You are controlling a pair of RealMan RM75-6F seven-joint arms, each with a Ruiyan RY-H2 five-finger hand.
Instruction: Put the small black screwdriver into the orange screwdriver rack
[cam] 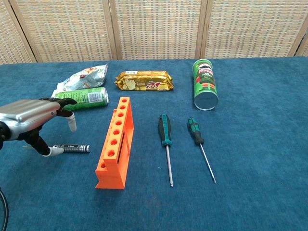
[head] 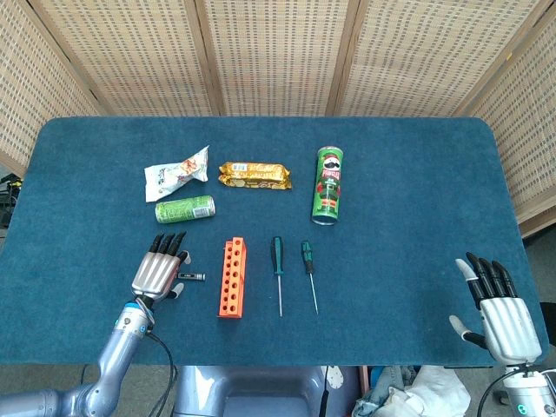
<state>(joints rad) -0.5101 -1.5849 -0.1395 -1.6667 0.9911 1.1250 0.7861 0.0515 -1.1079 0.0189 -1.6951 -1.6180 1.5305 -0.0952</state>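
Note:
The small black screwdriver (cam: 74,148) lies flat on the blue table, left of the orange screwdriver rack (cam: 116,141); in the head view only its handle end (head: 194,276) shows. My left hand (head: 159,272) hovers over its thin shaft, fingers extended and apart, palm down, holding nothing; the chest view shows this hand (cam: 33,117) above the tool with the thumb tip close to the handle. The rack (head: 231,276) lies lengthwise with its row of holes up. My right hand (head: 499,308) stays open at the table's near right corner, far from both.
Two green-handled screwdrivers (head: 278,269) (head: 308,271) lie right of the rack. Behind are a green can (head: 184,209), a white snack bag (head: 176,172), a gold biscuit pack (head: 254,175) and a green Pringles tube (head: 327,185). Wicker screens stand behind the table.

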